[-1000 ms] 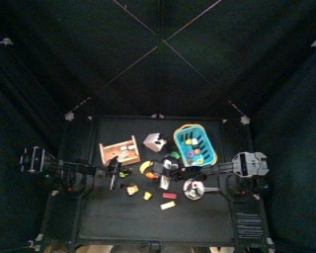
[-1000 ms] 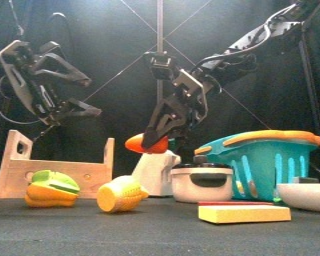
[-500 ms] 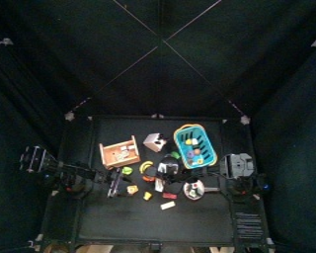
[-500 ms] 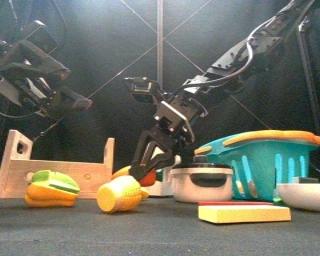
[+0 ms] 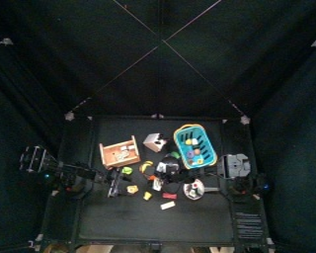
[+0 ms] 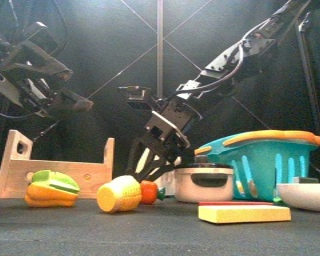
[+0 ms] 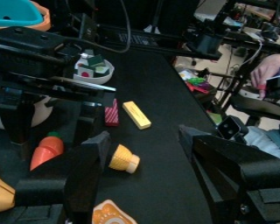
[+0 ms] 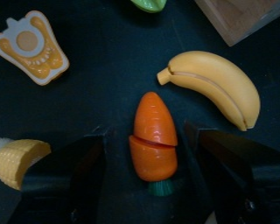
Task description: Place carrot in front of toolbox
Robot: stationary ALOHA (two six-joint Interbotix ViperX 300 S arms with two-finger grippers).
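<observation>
two spread pincers; right pincer (image 8: 154,179) straddles carrot (image 8: 154,136), banana (image 8: 215,83) just beside

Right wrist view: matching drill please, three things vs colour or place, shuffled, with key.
Things:
1. carrot
2. banana
3. toolbox

Descriptions:
a. pale wood, only a corner in view
b. yellow, curved, beside the orange piece
c. orange, lying on the table between the open fingers

Pairs: 1-c, 2-b, 3-a
</observation>
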